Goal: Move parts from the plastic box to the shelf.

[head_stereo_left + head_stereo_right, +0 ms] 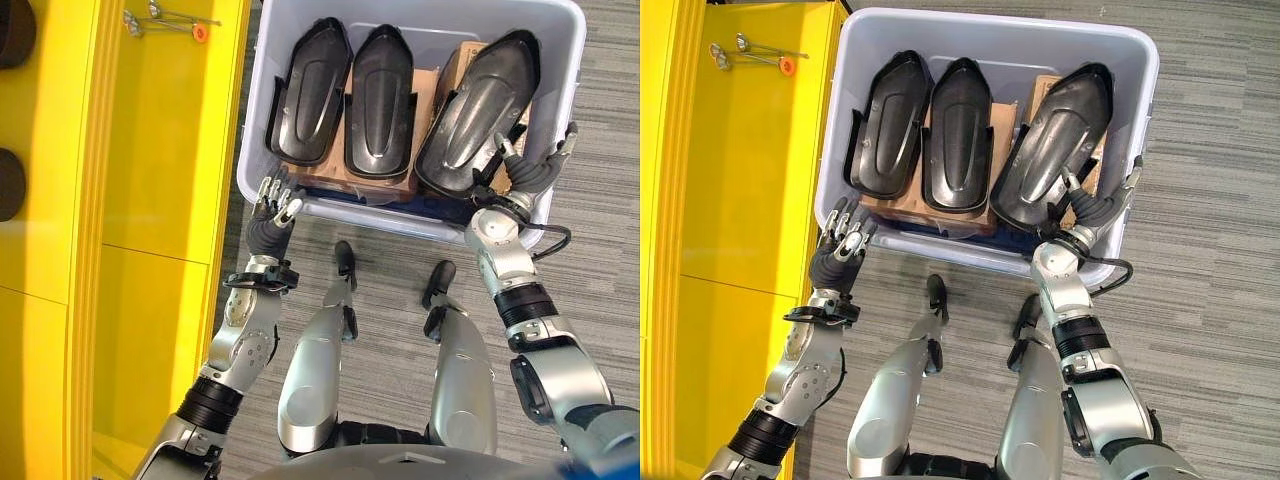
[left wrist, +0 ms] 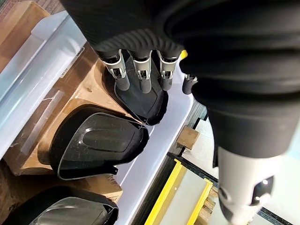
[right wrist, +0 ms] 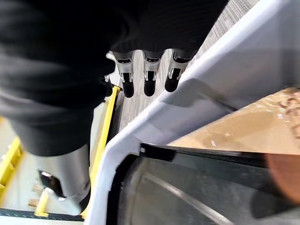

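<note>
A pale plastic box (image 1: 250, 130) stands on the floor in front of me, holding three black moulded parts side by side on cardboard: a left part (image 1: 310, 90), a middle part (image 1: 380, 95) and a larger right part (image 1: 480, 110). My left hand (image 1: 275, 208) hovers at the box's near left corner, fingers straight and holding nothing; its wrist view looks past the fingers (image 2: 143, 77) onto a black part (image 2: 98, 145). My right hand (image 1: 525, 178) straddles the near right rim, open, thumb over the right part and fingers (image 3: 150, 82) outside the wall (image 3: 187, 112).
The yellow shelf (image 1: 170, 150) runs along the left, close beside the box. Some metal tools with an orange tip (image 1: 170, 20) lie on its far end. Grey striped carpet (image 1: 600, 150) surrounds the box.
</note>
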